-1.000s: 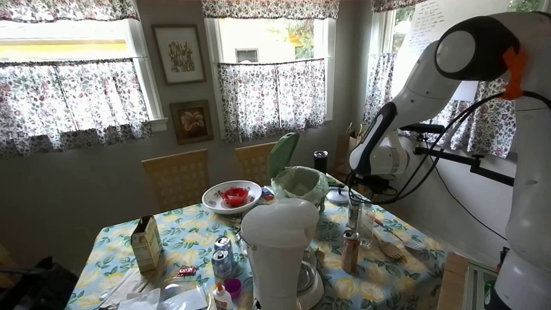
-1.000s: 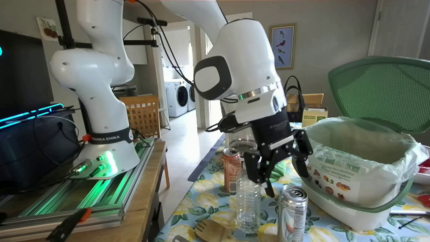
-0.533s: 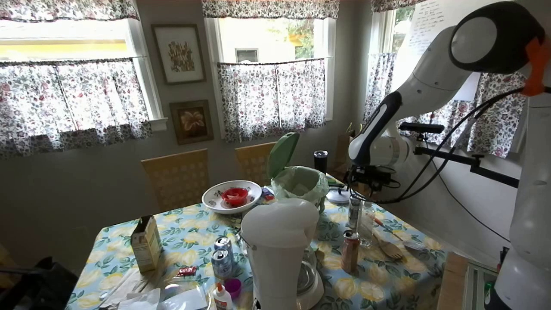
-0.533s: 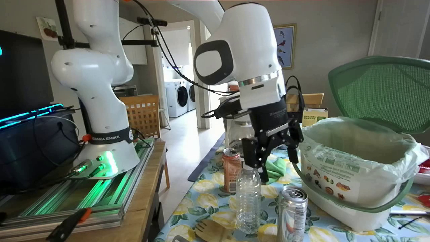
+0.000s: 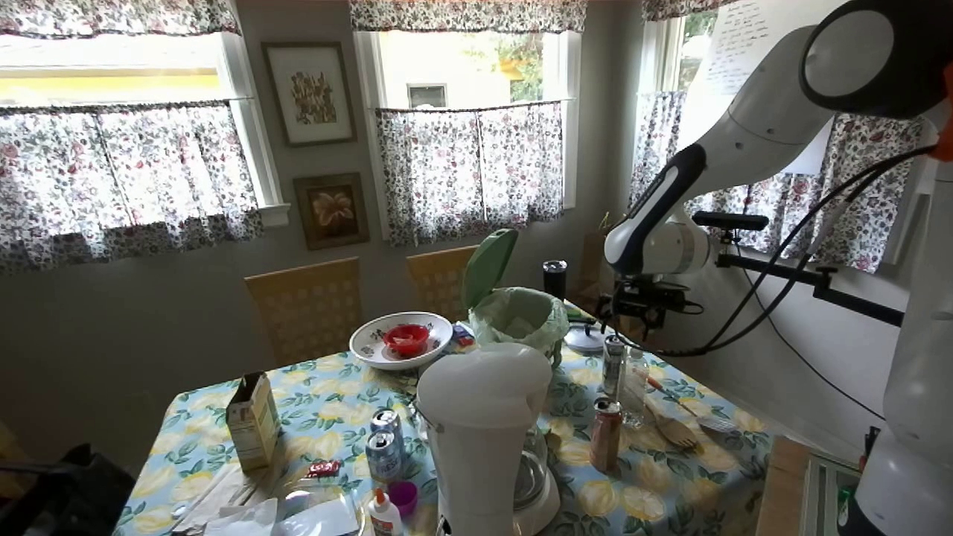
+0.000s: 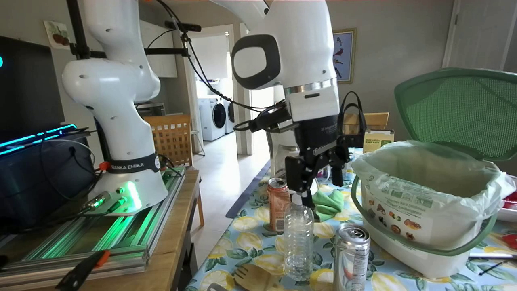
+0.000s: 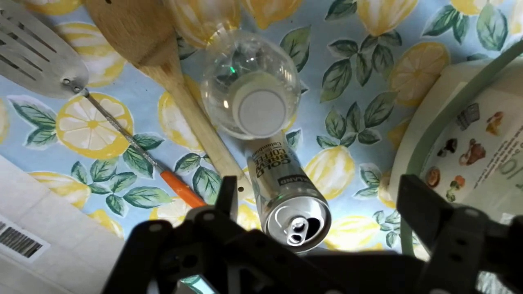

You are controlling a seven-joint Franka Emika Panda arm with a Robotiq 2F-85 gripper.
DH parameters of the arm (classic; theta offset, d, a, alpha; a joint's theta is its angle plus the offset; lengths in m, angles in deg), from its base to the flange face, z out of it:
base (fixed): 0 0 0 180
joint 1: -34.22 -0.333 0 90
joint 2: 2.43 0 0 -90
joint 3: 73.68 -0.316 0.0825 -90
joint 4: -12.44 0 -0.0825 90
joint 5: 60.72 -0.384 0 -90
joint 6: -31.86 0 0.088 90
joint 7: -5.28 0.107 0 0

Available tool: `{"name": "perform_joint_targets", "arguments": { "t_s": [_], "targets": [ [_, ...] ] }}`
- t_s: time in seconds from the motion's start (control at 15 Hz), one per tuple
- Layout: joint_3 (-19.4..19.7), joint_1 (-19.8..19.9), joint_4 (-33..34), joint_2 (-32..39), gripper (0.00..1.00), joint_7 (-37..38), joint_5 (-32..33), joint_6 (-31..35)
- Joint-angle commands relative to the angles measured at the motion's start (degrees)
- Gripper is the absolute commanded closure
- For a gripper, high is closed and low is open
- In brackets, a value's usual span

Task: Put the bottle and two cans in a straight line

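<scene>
The bottle is glossy plastic, the silvery can shiny metal.

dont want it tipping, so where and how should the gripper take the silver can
Probably opposite walls of the silver can, just under its rim, from above: it stands upright with round sides, so the open gripper could straddle it, avoiding the side facing the nearby clear bottle.
</scene>
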Motion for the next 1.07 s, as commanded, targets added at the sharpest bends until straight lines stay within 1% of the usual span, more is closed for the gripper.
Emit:
{"name": "perform_joint_targets", "arguments": {
  "t_s": [0.0,0.33,0.6,0.73,1.0],
  "targets": [
    [1.7,-0.9,-2.3,-3.0,0.0,-1.8,3.7,-3.2],
    [2.1,-0.9,-3.7,-4.6,0.0,-2.4,6.9,-5.2],
    [2.1,-0.9,-4.6,-5.0,0.0,-2.4,8.9,-5.5],
    [2.1,-0.9,-4.6,-4.7,0.28,-2.6,9.3,-5.3],
    [2.1,-0.9,-4.9,-4.6,0.56,-3.0,9.5,-5.3]
  ]
}}
